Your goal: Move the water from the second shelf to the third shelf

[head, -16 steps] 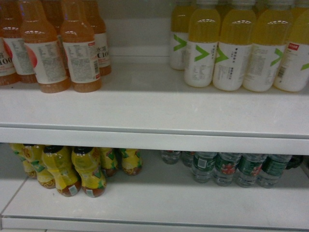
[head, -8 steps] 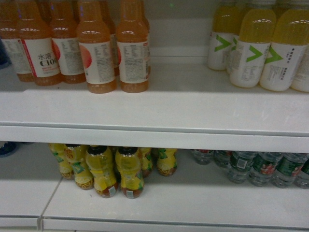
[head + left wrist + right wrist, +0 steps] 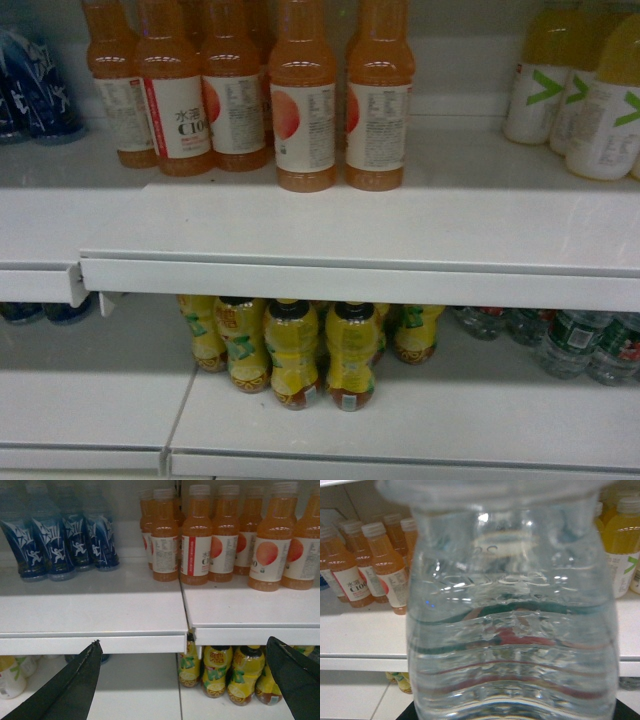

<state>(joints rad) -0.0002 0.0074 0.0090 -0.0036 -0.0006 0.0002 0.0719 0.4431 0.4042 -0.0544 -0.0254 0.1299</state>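
**Water bottle fills the right wrist view**

Orange drinks (image 3: pixel 303 110) stand on the upper shelf (image 3: pixel 350 235), yellow-green ones (image 3: pixel 590 100) to their right and blue bottles (image 3: pixel 65 540) to their left. Yellow tea bottles (image 3: pixel 295 350) crowd the lower shelf, with more green-labelled waters (image 3: pixel 575 340) at its right.

The water (image 3: pixel 512 620) stands upright, long axis vertical, right up against the right wrist camera and blocking most of its view; whether the right gripper grips it cannot be told. The left gripper (image 3: pixel 185 680) hangs wide apart and empty before the shelf edge.
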